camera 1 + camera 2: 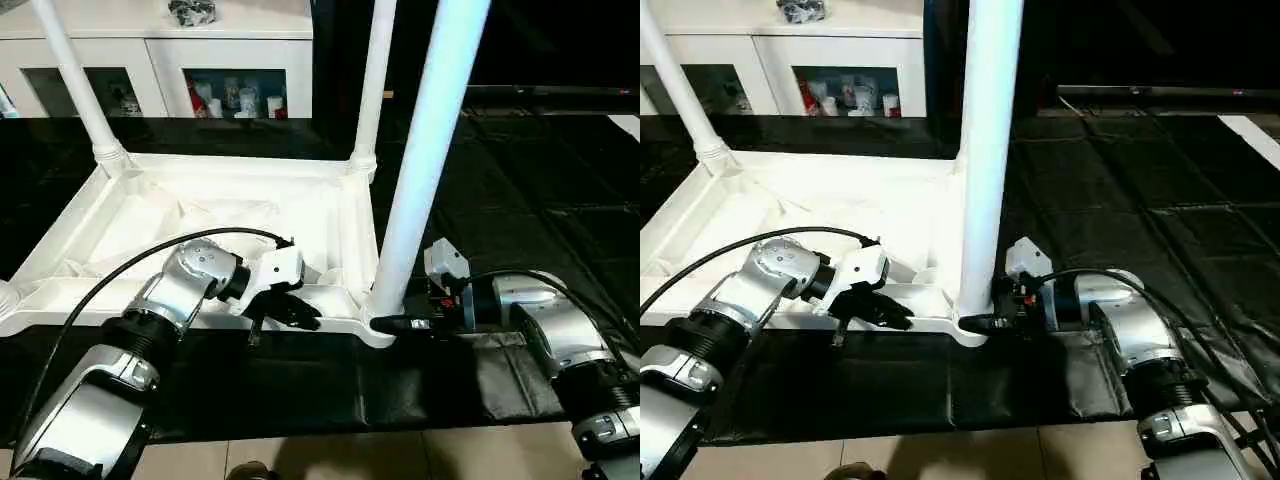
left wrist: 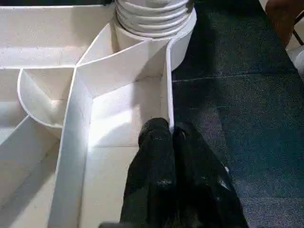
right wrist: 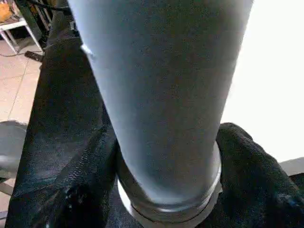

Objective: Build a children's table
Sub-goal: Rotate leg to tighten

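Note:
The children's table top (image 1: pixel 200 215) lies upside down on the black mat, its ribbed underside facing up. Two white legs (image 1: pixel 75 80) (image 1: pixel 372 90) stand in the far corner sockets. A third leg (image 1: pixel 425 150) stands in the near right socket. My left gripper (image 1: pixel 290 310) is shut on the near rim of the top; in the left wrist view its fingers (image 2: pixel 159 142) pinch that thin wall. At the base of the near right leg, my right gripper (image 1: pixel 385 323) has one finger (image 3: pixel 90 190) on each side of the tube (image 3: pixel 166 95), pressed against it.
A white cabinet (image 1: pixel 160 50) with glass doors stands behind the table. The black mat (image 1: pixel 520 190) stretches away to the right. Tiled floor (image 1: pixel 350 455) shows at the near edge. A black cable (image 1: pixel 120 270) loops over my left forearm.

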